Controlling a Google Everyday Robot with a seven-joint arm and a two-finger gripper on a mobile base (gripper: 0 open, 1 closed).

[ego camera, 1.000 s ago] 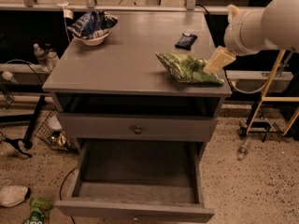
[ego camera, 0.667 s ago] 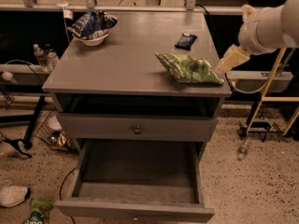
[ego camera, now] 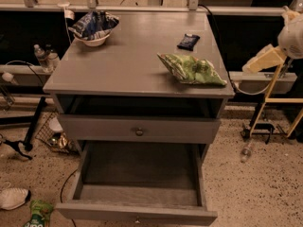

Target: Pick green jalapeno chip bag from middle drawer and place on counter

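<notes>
The green jalapeno chip bag (ego camera: 191,70) lies flat on the counter (ego camera: 128,60), near its right front corner. Nothing touches it. My gripper (ego camera: 262,60), cream coloured, hangs off the counter's right side, about a hand-length from the bag and clear of the cabinet. The middle drawer (ego camera: 137,171) is pulled fully out at the bottom and shows only its bare grey floor.
A small dark-blue packet (ego camera: 188,41) lies behind the bag. A white bowl holding a blue bag (ego camera: 94,28) stands at the counter's back left. A shut drawer front with a round knob (ego camera: 138,131) sits above the open drawer. A shoe (ego camera: 14,197), a green packet (ego camera: 38,215) and a bottle (ego camera: 246,151) lie on the floor.
My gripper has drawn away to the right, from beside the bag's right end to past the counter's edge. The bag has stayed where it lay.
</notes>
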